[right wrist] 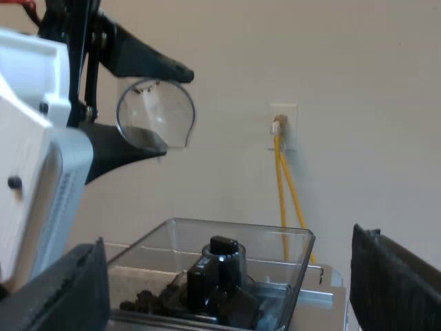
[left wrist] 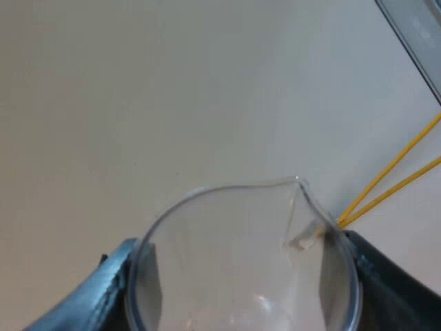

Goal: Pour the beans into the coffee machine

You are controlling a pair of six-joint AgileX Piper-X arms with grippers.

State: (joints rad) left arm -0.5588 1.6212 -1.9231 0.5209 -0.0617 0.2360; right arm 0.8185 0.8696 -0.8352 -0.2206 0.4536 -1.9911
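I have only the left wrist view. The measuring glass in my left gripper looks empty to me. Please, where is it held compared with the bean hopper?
Observer: In the right wrist view, the left gripper holds the measuring glass tipped on its side, higher than the hopper.
Operator: Are there beans inside the hopper?
Observer: Yes, dark beans lie at its bottom, and no lid covers it.
Operator: And my right gripper?
Observer: The right gripper is open, holds nothing, and faces the hopper.
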